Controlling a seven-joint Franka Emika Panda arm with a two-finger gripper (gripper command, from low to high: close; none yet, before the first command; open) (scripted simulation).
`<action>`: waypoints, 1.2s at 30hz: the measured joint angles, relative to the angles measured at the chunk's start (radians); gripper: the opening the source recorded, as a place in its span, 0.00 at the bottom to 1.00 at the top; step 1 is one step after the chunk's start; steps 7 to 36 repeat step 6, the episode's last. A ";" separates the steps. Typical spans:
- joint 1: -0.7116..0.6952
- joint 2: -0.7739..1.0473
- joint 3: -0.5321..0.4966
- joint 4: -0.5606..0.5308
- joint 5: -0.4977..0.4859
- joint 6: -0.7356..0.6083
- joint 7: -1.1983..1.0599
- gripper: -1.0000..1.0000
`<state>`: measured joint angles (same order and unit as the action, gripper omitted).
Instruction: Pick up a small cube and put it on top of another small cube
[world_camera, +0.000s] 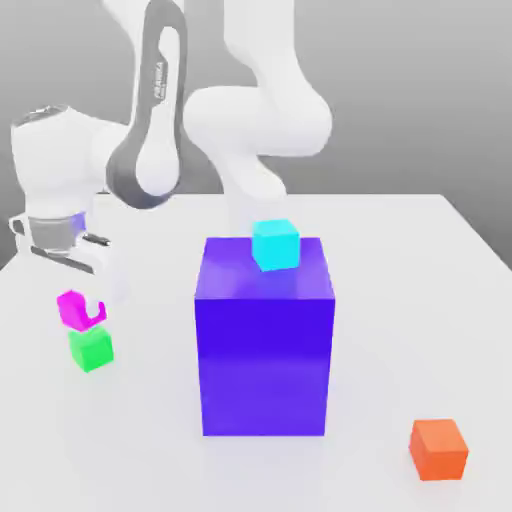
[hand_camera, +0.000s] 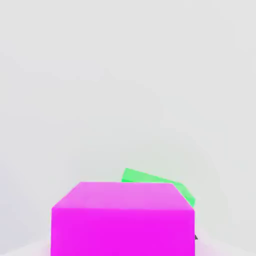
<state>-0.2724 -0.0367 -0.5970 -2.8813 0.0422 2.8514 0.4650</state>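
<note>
Magenta cube (world_camera: 71, 308) sits pinched in the gripper (world_camera: 84, 312) at the exterior view's left, just above the green cube (world_camera: 91, 349), near the white table (world_camera: 120, 450) edge; open room lies between them and the blue-violet block (world_camera: 265, 340).

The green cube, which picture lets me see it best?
The exterior view. There the green cube sits whole on the white table, just under the magenta cube held in the gripper. In the hand view the magenta cube hides most of it, and just a green sliver peeks out behind.
</note>
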 joint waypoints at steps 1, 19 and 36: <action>0.005 0.020 0.001 -0.001 0.028 0.018 -0.019 0.00; -0.012 0.097 0.042 -0.008 0.140 0.086 -0.097 1.00; -0.012 0.097 0.042 -0.008 0.140 0.086 -0.097 1.00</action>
